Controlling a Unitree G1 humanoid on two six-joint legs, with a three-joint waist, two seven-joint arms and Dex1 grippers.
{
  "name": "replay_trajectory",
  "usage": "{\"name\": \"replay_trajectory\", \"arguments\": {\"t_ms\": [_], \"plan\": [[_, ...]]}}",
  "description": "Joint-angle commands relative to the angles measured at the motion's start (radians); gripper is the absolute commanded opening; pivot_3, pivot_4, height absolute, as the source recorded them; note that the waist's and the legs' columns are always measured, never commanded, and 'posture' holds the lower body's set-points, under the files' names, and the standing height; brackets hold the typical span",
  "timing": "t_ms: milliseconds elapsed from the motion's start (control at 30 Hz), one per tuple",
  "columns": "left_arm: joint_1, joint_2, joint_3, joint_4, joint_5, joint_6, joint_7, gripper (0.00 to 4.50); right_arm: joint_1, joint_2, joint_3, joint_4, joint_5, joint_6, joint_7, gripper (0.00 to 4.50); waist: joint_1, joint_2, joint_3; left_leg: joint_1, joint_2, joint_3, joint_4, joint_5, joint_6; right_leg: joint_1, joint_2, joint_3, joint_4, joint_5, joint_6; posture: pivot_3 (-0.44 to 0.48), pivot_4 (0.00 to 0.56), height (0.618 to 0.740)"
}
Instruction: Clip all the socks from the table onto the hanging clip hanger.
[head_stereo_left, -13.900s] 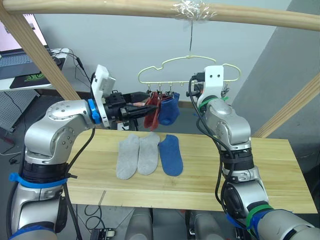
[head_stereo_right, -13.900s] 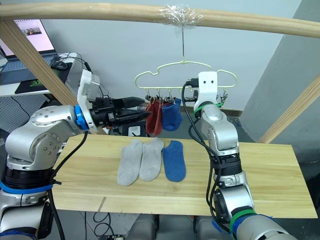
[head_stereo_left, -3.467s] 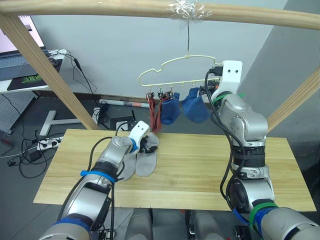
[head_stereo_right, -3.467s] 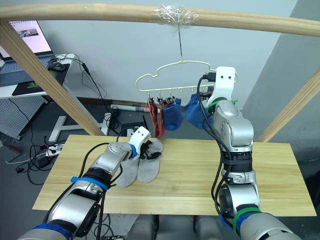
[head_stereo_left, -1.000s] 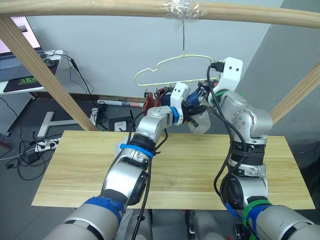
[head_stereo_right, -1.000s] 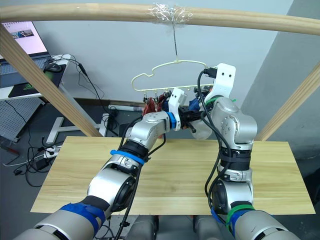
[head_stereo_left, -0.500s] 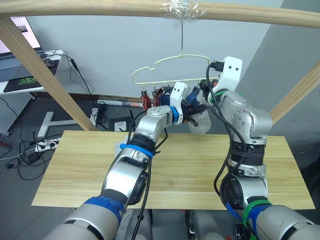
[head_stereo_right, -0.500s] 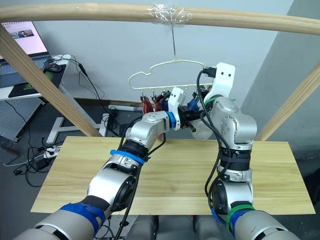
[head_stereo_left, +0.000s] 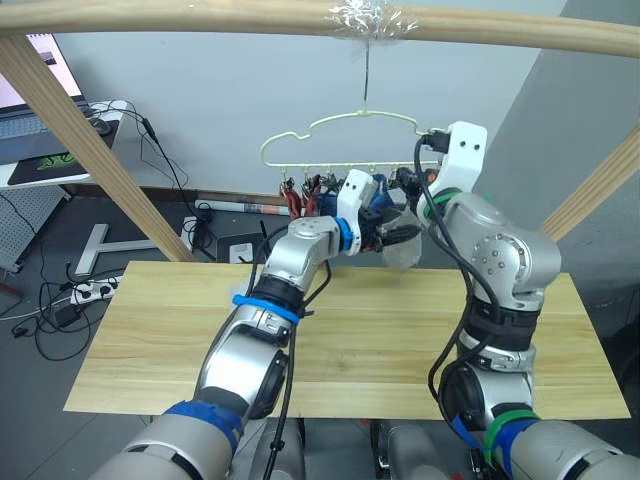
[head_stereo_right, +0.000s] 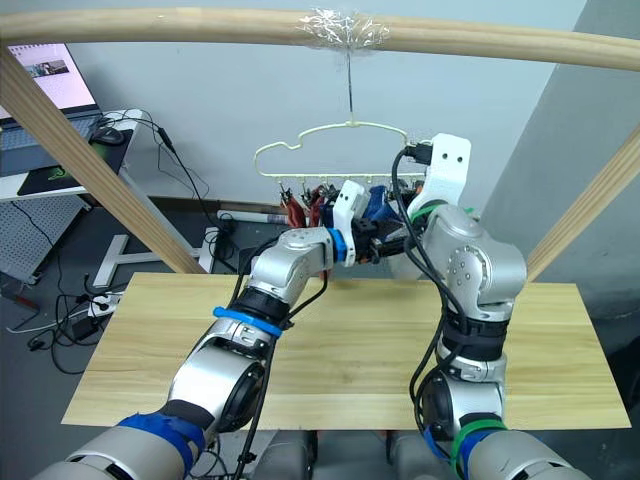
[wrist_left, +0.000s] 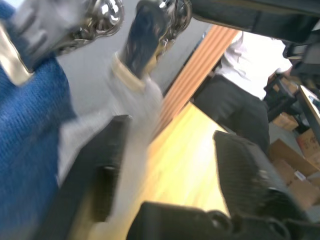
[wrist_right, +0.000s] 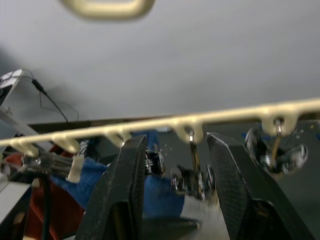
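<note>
Clip hanger (head_stereo_left: 345, 142) hangs by its hook from the wooden pole (head_stereo_left: 200, 17) overhead, above the far edge of the table (head_stereo_left: 380, 340). Tabletop carries one light grey sock, mostly hidden behind the left arm. Along the hanger's bottom bar, from the left: rust red socks (head_stereo_left: 296, 200) clipped at the left end, then blue socks (head_stereo_left: 375, 199) near the middle, partly hidden behind the left wrist. Right of those a light grey sock (head_stereo_left: 403, 252) hangs down, just under the bar. Left arm reaches up and across from the near left; left gripper (head_stereo_left: 392, 226) sits at the grey sock, below the bar. In the left wrist view its two fingers (wrist_left: 102, 170) stand spread, one on each side of the grey sock (wrist_left: 134, 120), the sock's cuff meeting a metal clip (wrist_left: 167, 12) above; blue knit (wrist_left: 27, 135) lies close alongside; whether the fingers press the sock cannot be made out. A person (wrist_left: 242, 95) in a white top and dark trousers stands beyond the table in that view. Right gripper (wrist_right: 175, 170) is raised at the bar from the right; its fingers are spread, one either side of a clip (wrist_right: 192, 175) hanging off the bar, not closed on it. More clips (wrist_right: 275, 150) hang further along the bar. A laptop (head_stereo_right: 55, 85) sits on a desk at far left.
</note>
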Motion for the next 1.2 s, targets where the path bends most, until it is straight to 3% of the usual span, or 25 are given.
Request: {"name": "replay_trajectory", "arguments": {"t_ms": [33,267,533,900,1200], "plan": [[0.030,0.028,-0.018,-0.147,-0.024,0.055,-0.034,4.41,0.022,-0.004,-0.012,-0.111,0.027,0.066,0.009,1.98,0.000,0.000,0.000,0.000,0.000,0.000,0.000,0.000,0.000,0.000,0.000,0.000,0.000,0.000,0.000,0.031,0.141,0.740],[0.145,0.145,-0.002,-0.418,-0.109,0.189,-0.106,4.46,0.136,-0.085,0.051,-0.283,0.021,0.163,0.060,1.98,-0.006,0.004,-0.003,0.000,0.000,0.000,0.000,0.000,0.000,0.000,0.000,0.000,0.000,0.000,0.000,0.027,0.138,0.740],[0.215,0.274,0.053,-0.617,-0.225,0.197,-0.188,4.46,0.279,-0.181,0.168,-0.371,-0.063,0.062,0.047,1.98,-0.013,0.004,-0.010,0.000,0.000,-0.001,0.002,0.000,0.000,0.001,0.000,0.000,0.001,0.000,0.000,0.032,0.129,0.740],[0.159,0.404,0.156,-0.670,-0.396,0.245,-0.251,4.46,0.272,-0.083,0.134,-0.313,-0.168,-0.107,-0.049,1.98,-0.020,0.004,-0.020,0.001,0.000,-0.001,0.003,0.000,0.001,0.002,0.000,0.000,0.001,0.000,0.000,0.059,0.121,0.740],[0.096,0.480,0.179,-0.658,-0.470,0.296,-0.277,4.46,0.238,-0.019,0.125,-0.278,-0.171,-0.142,-0.049,1.98,-0.020,0.004,-0.021,0.001,0.000,-0.001,0.003,0.000,0.001,0.002,0.000,0.000,0.001,0.000,0.000,0.067,0.119,0.740]]}}
